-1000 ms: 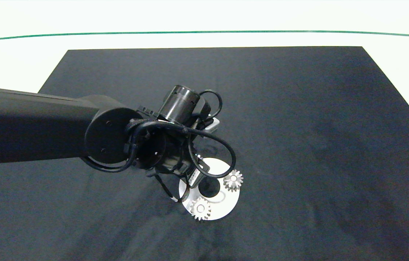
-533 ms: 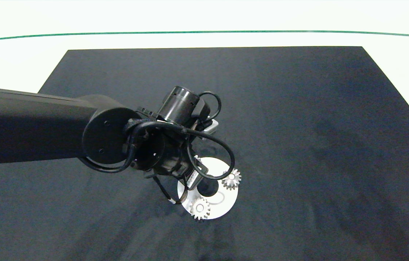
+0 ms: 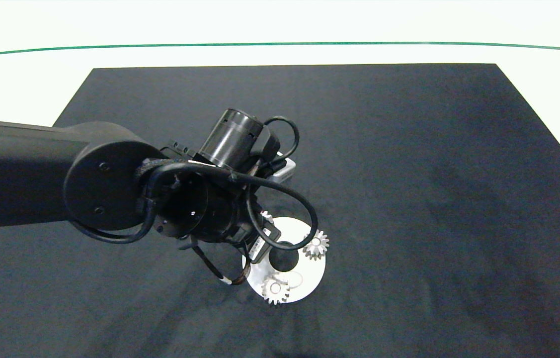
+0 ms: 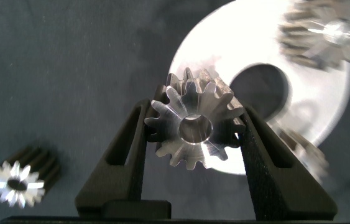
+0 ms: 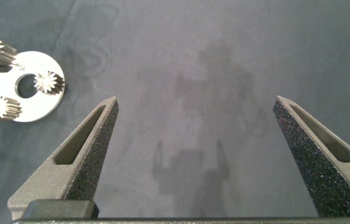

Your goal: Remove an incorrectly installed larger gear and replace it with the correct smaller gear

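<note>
Apparently the job is near its midpoint. The larger gear (image 4: 190, 127) sits at the centre of the left wrist view, pinched across its teeth by the two fingers of the left gripper (image 4: 194, 113), bore facing the camera. It hangs over the near rim of the silver disc (image 4: 324, 112) rather than sitting on it. I judge it to be the wrongly fitted gear, now off its seat, though its closeness to the lens makes its width hard to compare.

At the lower left of that view another gear stands on its flat face on the black mat (image 3: 409, 174), well apart from the disc. I take it for the smaller gear (image 4: 18, 182), not yet picked up. What is left, on that reading, is to set the held gear down, fetch the small one and seat it.

Two more gears stand on the disc, one at the upper right (image 4: 324, 34) and one at the lower right (image 4: 305, 149), both smeared.

In the head view the left arm fills the left and centre and covers the grasp, the vacant seat and the gear on the mat. The right gripper (image 5: 196, 102), absent from that view, hangs spread wide over bare mat.
</note>
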Controlling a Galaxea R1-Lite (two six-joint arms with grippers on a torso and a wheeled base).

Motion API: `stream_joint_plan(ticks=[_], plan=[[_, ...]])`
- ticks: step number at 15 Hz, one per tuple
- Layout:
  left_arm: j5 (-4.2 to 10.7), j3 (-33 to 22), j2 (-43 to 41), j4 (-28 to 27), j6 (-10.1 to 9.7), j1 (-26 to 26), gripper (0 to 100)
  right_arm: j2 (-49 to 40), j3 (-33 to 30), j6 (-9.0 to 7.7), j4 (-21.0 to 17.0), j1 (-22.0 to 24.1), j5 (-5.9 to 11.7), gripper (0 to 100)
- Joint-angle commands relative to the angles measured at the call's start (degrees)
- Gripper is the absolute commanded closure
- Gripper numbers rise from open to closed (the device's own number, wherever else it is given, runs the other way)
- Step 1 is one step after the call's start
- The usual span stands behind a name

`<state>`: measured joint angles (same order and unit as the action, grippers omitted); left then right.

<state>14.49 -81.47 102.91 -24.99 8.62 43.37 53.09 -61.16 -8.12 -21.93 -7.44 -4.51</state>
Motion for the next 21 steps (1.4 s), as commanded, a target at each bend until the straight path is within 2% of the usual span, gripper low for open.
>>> stream_joint_plan(ticks=[1, 4, 6, 10, 13, 14, 21], plan=[[0.10, 2.2, -6.0, -1.5, -0.01, -0.9, 76, -0.4, 0.0, -0.05, -0.1, 0.0, -0.06, 0], [0.10, 8.5, -9.7, -1.4, 0.17, -4.6, 82, -0.6, 0.0, -0.14, -0.1, 0.0, -0.06, 0], [0.71, 14.1, -10.3, -0.3, -0.01, -7.0, 86, -0.7, 0.1, -0.14, -0.1, 0.0, -0.06, 0], [0.71, 22.1, -10.1, 7.9, 0.17, -10.9, 87, -0.7, 0.1, -0.14, -0.1, 0.0, -0.41, 0], [0.89, 23.9, -9.8, 8.9, 0.17, -11.5, 87, -0.7, 0.1, -0.14, -0.1, 0.0, -0.41, 0], [0.80, 23.8, -9.8, 8.9, 0.08, -11.5, 0, -0.7, 0.1, -0.14, -0.1, 0.0, -0.41, 0], [0.53, 19.9, -11.3, 8.6, 0.26, -11.4, 0, -0.6, 0.1, -0.14, -0.1, 0.0, -0.41, 0]])
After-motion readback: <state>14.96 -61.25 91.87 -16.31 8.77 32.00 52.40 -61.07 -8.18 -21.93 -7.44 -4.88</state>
